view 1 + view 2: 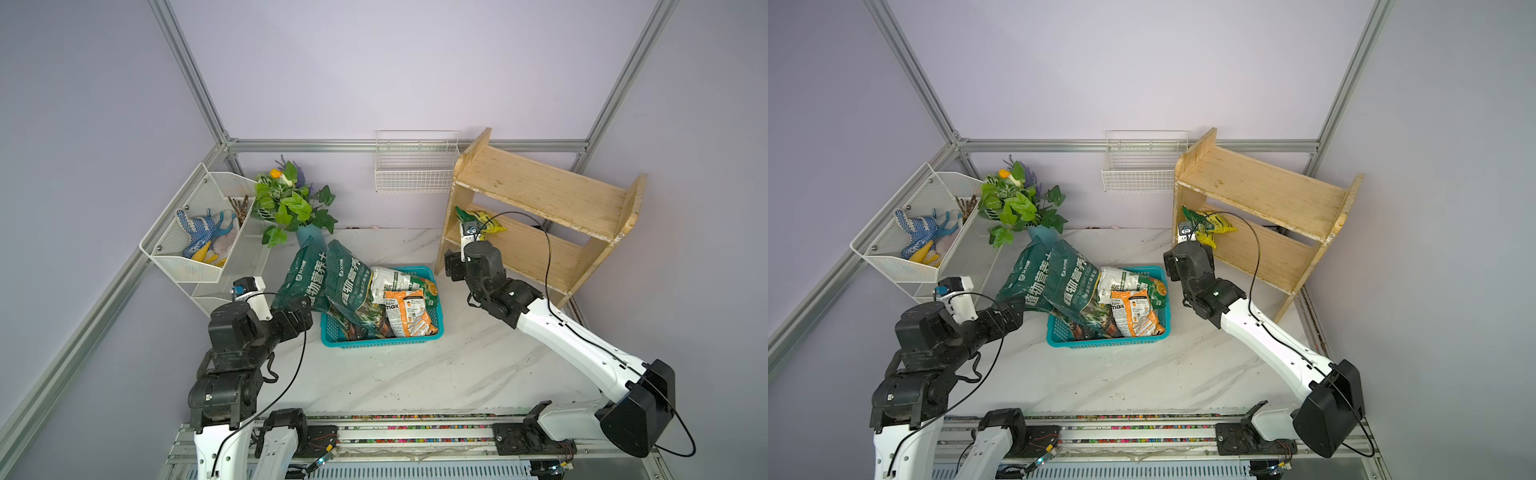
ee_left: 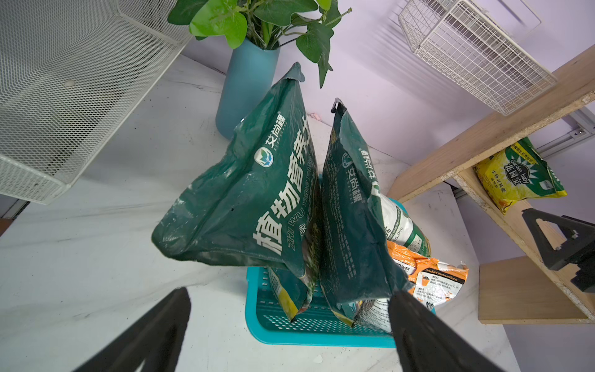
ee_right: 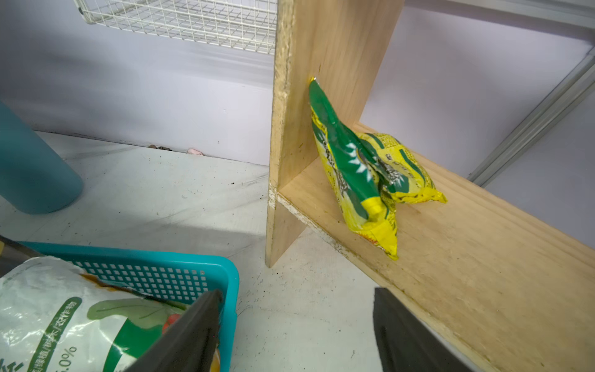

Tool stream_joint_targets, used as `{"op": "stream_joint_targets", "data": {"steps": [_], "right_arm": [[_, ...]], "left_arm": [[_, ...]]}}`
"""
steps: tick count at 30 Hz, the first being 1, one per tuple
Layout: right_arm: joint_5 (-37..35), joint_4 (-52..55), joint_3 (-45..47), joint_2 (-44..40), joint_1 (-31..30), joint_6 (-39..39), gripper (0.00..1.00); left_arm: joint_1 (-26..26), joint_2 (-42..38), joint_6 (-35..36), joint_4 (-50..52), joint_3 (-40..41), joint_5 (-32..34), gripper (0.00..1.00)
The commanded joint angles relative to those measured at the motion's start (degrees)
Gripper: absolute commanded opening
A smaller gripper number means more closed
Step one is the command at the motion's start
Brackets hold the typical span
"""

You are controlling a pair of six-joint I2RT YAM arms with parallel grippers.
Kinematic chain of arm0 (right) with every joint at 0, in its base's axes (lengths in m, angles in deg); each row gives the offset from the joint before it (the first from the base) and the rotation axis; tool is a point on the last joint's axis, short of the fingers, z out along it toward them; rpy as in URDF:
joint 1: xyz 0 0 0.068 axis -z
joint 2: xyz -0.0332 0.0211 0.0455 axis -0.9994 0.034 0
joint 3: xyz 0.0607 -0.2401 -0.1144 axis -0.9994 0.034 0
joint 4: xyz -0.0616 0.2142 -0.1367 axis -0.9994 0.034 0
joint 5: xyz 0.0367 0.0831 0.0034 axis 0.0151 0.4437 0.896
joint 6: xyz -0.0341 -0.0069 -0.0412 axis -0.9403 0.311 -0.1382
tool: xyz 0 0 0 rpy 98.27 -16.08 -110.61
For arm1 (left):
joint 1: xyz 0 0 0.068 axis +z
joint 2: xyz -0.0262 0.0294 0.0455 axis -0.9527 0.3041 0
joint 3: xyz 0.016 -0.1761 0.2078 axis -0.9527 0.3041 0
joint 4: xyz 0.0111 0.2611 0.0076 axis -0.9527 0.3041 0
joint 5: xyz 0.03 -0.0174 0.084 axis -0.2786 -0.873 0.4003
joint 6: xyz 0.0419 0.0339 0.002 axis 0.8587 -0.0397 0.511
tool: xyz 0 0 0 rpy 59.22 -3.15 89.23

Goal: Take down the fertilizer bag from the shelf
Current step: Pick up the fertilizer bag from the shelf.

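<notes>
The left arm (image 1: pixel 237 332) sat folded close to its base, elbow bent high, its wrist pointing forward and the left pincer (image 2: pixel 289 291) spread wide with nothing between the jaws. The right arm (image 1: pixel 573 336) stretched far forward and slanted inward from its base. The right pincer (image 3: pixel 297 291) stood parted too, gripping nothing.

Both top views look down from high at six o'clock; close wrist views share the two-o'clock shelf (image 3: pixel 467 283).
</notes>
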Motion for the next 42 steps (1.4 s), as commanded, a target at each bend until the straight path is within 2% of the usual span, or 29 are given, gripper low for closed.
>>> {"op": "stream_joint_targets", "data": {"steps": [1, 7, 27, 28, 29, 32, 34, 35, 42], "right_arm": [[-3.30, -0.30, -2.52, -0.54, 0.35, -0.88, 0.81], [-5.58, 1.93, -6.79, 3.54, 0.88, -1.77, 0.82], [-5.53, 8.51, -20.65, 17.61, 5.55, -3.00, 0.80], [-5.47, 8.77, -21.18, 18.02, 5.65, -3.15, 0.78], [-5.47, 9.01, -21.73, 18.41, 5.71, -3.37, 0.69], [-4.95, 9.72, -23.15, 19.27, 5.87, -3.96, 0.29], [-4.61, 9.93, -23.72, 19.36, 5.83, -4.01, 0.06], [-4.27, 9.93, -23.65, 19.11, 5.81, -3.89, 0.00], [-3.11, 7.03, -19.94, 14.70, 5.83, -3.62, 0.00]], "left_arm": [[0.37, -0.31, -0.33, -1.17, 2.68, -0.42, 1.00], [0.37, -0.31, -0.33, -1.24, 2.68, -0.50, 1.00], [0.37, -0.31, -0.33, -1.25, 2.68, -0.53, 1.00], [0.38, -0.30, -0.33, -1.24, 2.68, -0.50, 1.00], [0.38, -0.31, -0.33, -1.23, 2.68, -0.55, 1.00], [0.37, -0.31, -0.33, -1.23, 2.68, -0.50, 1.00], [0.44, -0.28, -0.33, -1.25, 2.68, -0.48, 1.00], [0.44, -0.24, -0.33, -1.21, 2.68, -0.52, 1.00], [0.46, -0.21, -0.33, -1.25, 2.68, -0.51, 1.00]]}}
